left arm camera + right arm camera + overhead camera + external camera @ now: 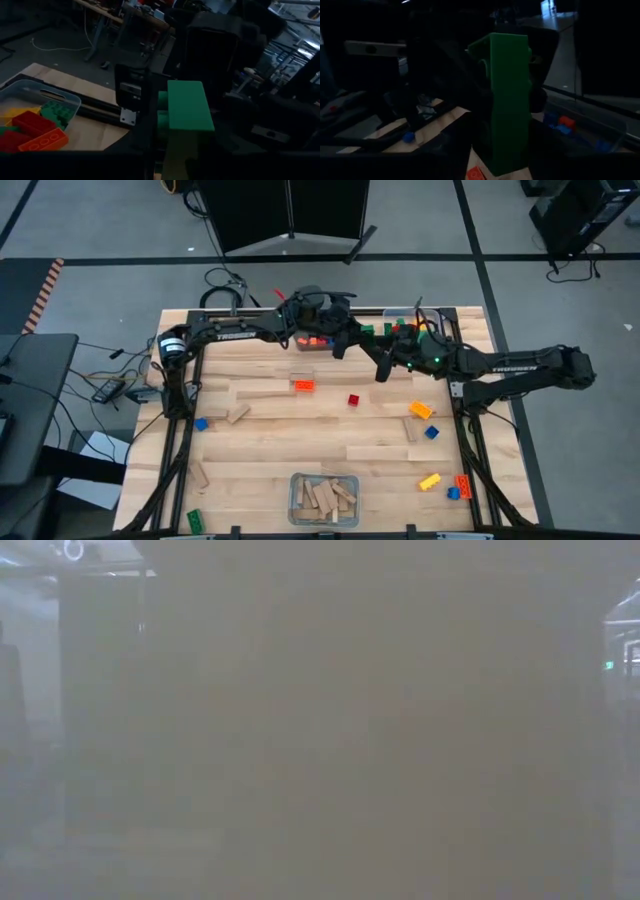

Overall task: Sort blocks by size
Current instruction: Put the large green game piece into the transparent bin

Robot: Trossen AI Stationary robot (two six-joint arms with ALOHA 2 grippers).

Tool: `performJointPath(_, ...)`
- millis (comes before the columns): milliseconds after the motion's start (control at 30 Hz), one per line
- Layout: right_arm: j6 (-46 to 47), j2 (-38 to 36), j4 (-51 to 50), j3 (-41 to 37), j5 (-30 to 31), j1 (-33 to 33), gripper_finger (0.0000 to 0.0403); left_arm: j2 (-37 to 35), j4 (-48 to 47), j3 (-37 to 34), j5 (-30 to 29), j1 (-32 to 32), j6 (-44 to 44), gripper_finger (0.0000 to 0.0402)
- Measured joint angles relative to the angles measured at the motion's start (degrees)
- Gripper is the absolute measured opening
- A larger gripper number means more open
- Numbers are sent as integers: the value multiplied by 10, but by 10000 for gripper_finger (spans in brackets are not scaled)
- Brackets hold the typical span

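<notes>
Fingers of left gripper (pixel 172 150) clamped on green brick (pixel 187 107), upper centre in high view; right gripper (pixel 495 165) grasping same brick there. Brick seen by wrist and high views; low view blurred.

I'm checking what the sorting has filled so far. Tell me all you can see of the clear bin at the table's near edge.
The clear bin is a shallow, rounded-cornered rectangular tub of see-through plastic. It sits upright on the wooden table at the middle of its near edge, away from both arms. Inside lies a loose heap of plain tan wooden blocks, overlapping at mixed angles; no coloured bricks show among them. Nothing else touches it.
</notes>
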Motion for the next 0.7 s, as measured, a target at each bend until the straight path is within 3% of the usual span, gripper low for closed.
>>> performJointPath(133, -2, 2, 3, 0, -24, -3, 132, 0, 0, 0, 14, 0, 4, 115)
performJointPath(433, -5, 3, 7, 0, -24, -4, 132, -1, -4, 0, 6, 1, 2, 128)
performJointPath(700, -5, 5, 5, 0, -23, -4, 126, -1, -3, 0, 0, 13, -6, 177)
